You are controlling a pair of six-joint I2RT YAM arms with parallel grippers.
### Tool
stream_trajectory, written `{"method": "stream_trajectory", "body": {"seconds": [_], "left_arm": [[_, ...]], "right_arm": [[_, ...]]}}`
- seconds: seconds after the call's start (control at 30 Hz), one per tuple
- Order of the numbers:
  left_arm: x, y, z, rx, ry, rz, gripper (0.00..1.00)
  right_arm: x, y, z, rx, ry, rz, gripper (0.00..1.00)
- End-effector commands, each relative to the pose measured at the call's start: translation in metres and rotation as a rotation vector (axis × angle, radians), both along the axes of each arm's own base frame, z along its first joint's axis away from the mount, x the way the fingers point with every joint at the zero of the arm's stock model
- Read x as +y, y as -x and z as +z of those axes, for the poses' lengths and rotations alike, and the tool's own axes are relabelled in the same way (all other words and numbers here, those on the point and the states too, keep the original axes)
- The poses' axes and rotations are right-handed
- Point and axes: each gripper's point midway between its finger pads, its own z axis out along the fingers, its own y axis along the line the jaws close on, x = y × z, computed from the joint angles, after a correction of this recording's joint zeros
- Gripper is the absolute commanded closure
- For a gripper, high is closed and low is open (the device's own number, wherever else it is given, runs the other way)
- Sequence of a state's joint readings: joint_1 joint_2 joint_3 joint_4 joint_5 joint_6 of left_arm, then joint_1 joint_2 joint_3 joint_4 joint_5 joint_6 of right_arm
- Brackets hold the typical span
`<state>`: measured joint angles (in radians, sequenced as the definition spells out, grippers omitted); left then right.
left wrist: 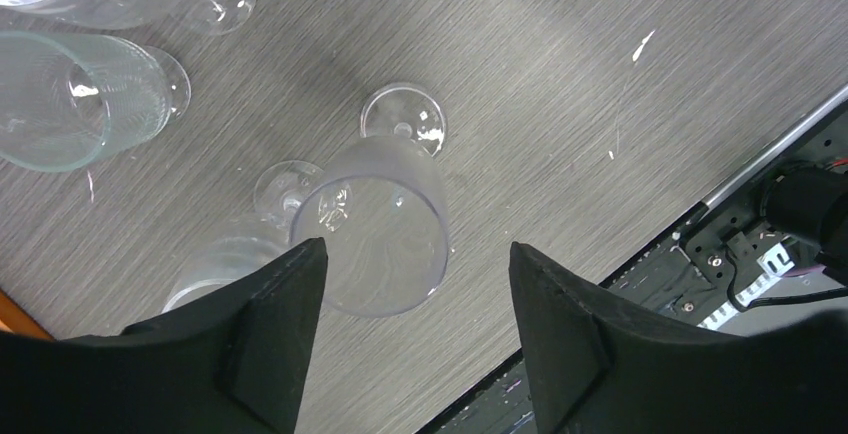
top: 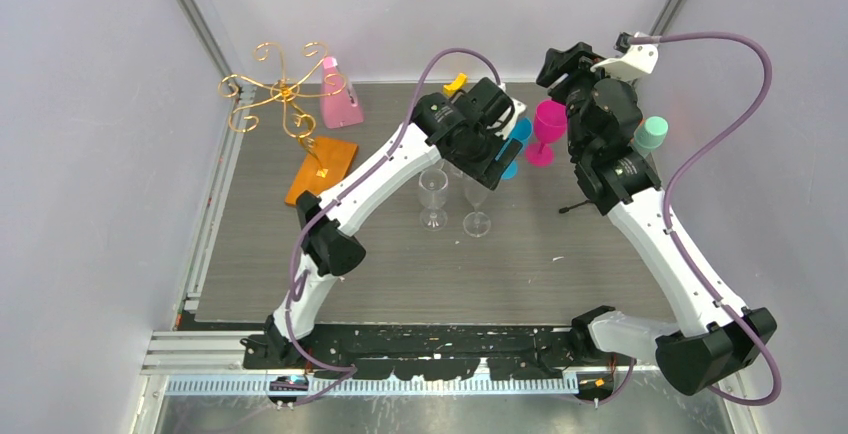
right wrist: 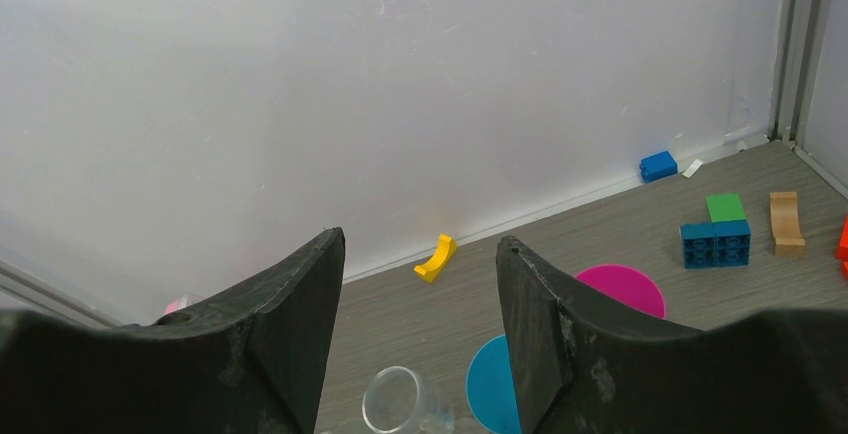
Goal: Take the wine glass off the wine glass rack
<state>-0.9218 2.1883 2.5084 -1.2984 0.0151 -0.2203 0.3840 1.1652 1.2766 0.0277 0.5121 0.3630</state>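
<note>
The wine glass rack (top: 285, 91), curly gold wire on an orange base (top: 322, 169), stands at the far left; I see no glass hanging on its arms. Two clear wine glasses (top: 432, 194) (top: 477, 206) stand upright mid-table. My left gripper (top: 480, 154) hovers above them, well right of the rack, open and empty. In the left wrist view the left gripper (left wrist: 416, 247) is open over a clear glass (left wrist: 385, 224) seen from above. My right gripper (top: 562, 62) is open and empty near the back wall; in its own view the right gripper (right wrist: 420, 239) faces that wall.
A pink bottle stands behind the rack. A magenta glass (top: 547, 126), a blue glass (top: 516, 144) and a teal cup (top: 652, 134) stand at the back right. A yellow block (right wrist: 437, 258) and blue and green bricks (right wrist: 716, 239) lie by the wall. More clear glasses (left wrist: 75, 99) are nearby.
</note>
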Motion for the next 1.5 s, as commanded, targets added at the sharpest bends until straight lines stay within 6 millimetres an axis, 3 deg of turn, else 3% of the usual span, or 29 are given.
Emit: {"method": "stream_trajectory", "body": {"seconds": [0.0,0.37,0.6,0.7,0.8,0.93,1.3,1.47], "left_arm": [[-0.003,-0.001,0.063,-0.107,0.155,0.002,0.29],[0.001,0.006,0.085,-0.132,0.204,-0.012,0.25],[0.017,0.001,0.119,-0.221,0.256,0.005,0.2],[0.045,-0.014,0.143,-0.355,0.218,0.082,0.15],[0.086,-0.029,0.169,-0.507,0.149,0.224,0.12],[0.128,-0.03,0.199,-0.643,0.115,0.337,0.1],[0.221,0.025,0.233,-0.8,0.261,0.509,0.0],[0.275,0.05,0.241,-0.853,0.298,0.62,0.0]], "right_arm": [[-0.01,0.012,0.029,-0.078,-0.026,-0.025,0.38],[-0.01,0.014,0.027,-0.071,-0.039,-0.022,0.38],[-0.01,0.017,0.025,-0.064,-0.045,-0.014,0.38],[-0.011,0.02,0.025,-0.065,-0.045,-0.013,0.38],[-0.016,0.026,0.029,-0.074,-0.042,-0.026,0.38],[-0.026,0.036,0.03,-0.052,-0.015,-0.061,0.38],[-0.078,0.094,0.06,-0.097,0.107,-0.231,0.37],[-0.103,0.125,0.072,-0.124,0.11,-0.316,0.24]]}}
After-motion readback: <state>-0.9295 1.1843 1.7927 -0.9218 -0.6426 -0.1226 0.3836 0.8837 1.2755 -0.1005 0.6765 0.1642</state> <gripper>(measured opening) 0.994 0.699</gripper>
